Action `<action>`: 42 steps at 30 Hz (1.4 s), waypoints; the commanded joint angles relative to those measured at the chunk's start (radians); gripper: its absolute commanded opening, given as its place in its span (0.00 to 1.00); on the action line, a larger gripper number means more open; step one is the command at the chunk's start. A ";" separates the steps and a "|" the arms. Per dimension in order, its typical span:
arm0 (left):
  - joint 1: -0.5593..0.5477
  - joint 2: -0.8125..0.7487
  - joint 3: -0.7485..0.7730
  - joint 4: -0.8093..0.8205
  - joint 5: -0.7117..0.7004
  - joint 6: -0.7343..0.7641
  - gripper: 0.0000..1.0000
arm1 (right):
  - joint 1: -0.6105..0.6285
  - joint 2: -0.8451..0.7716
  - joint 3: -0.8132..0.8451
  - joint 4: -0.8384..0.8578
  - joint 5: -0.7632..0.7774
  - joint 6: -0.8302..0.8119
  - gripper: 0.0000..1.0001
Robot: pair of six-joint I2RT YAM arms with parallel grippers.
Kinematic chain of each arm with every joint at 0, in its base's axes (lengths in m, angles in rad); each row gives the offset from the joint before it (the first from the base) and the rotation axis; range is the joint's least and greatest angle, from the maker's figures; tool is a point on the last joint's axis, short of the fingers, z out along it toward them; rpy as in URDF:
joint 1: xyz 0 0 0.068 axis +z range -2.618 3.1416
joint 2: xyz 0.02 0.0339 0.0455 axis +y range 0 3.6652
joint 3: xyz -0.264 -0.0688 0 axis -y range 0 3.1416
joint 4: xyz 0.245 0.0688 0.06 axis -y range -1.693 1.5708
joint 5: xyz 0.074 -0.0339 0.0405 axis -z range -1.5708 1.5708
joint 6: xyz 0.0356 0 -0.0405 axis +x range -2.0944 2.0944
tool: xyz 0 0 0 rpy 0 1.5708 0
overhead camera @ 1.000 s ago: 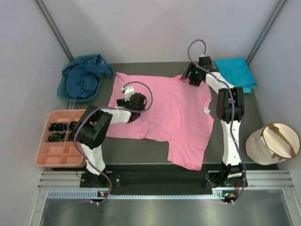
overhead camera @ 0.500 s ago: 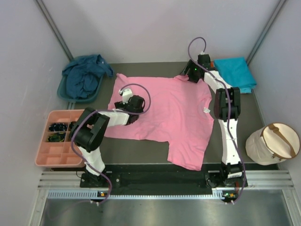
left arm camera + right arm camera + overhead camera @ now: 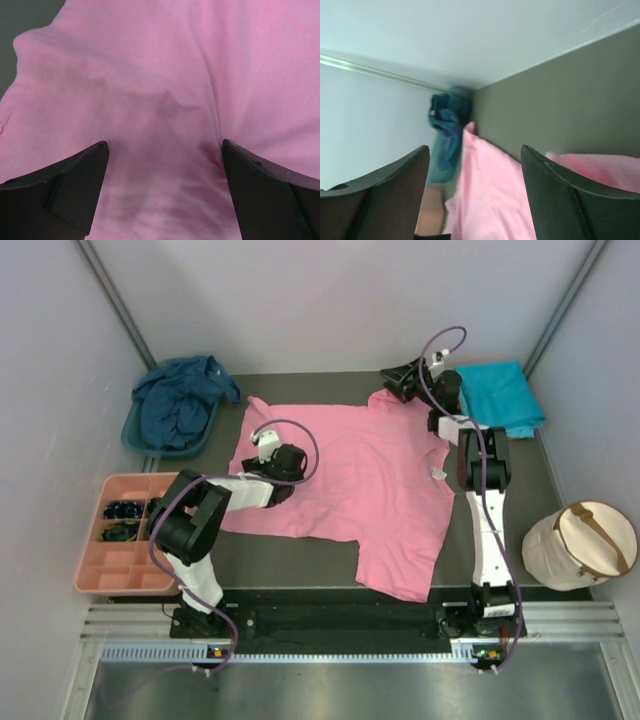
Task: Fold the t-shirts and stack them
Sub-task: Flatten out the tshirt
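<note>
A bright pink t-shirt [image 3: 345, 475] lies spread flat across the table. My left gripper [image 3: 268, 452] hovers low over its left part, open, with only pink cloth [image 3: 165, 75] under the spread fingers [image 3: 80, 180]. Above the shirt's far right corner my right gripper [image 3: 400, 380] is raised and open, holding nothing; it faces left along the table over the pink shirt [image 3: 485, 200]. A folded turquoise t-shirt [image 3: 502, 395] lies at the far right. A crumpled navy t-shirt [image 3: 180, 400] fills the basin; it shows in the right wrist view [image 3: 445, 120].
A teal basin [image 3: 133, 436] stands at the far left corner. A salmon compartment tray [image 3: 125, 560] sits off the table's left edge, with dark items in two cells. A beige bag [image 3: 580, 545] stands at the right. Walls close in the back and sides.
My right gripper has lifted off the shirt's far right corner, swung up toward the back and opened a little wider. My left gripper has crept slightly left over the pink cloth.
</note>
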State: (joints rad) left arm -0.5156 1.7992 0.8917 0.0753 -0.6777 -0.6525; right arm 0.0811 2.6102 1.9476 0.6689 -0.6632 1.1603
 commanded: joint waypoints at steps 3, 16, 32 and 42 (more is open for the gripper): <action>-0.004 -0.017 -0.040 -0.103 0.010 0.005 0.99 | -0.058 -0.004 -0.025 0.445 -0.104 0.234 0.75; -0.004 -0.015 -0.042 -0.092 0.009 0.010 0.99 | -0.096 -0.329 -0.138 -0.419 0.002 -0.370 0.77; -0.004 -0.021 -0.043 -0.103 0.001 0.002 0.99 | -0.060 -0.072 0.275 -0.937 0.353 -0.505 0.78; -0.004 -0.021 -0.039 -0.114 0.000 -0.004 0.99 | -0.029 -0.018 0.332 -0.950 0.386 -0.496 0.78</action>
State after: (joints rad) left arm -0.5163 1.7885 0.8799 0.0746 -0.6785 -0.6571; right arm 0.0284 2.5801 2.2330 -0.2733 -0.3000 0.6750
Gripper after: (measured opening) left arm 0.990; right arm 0.777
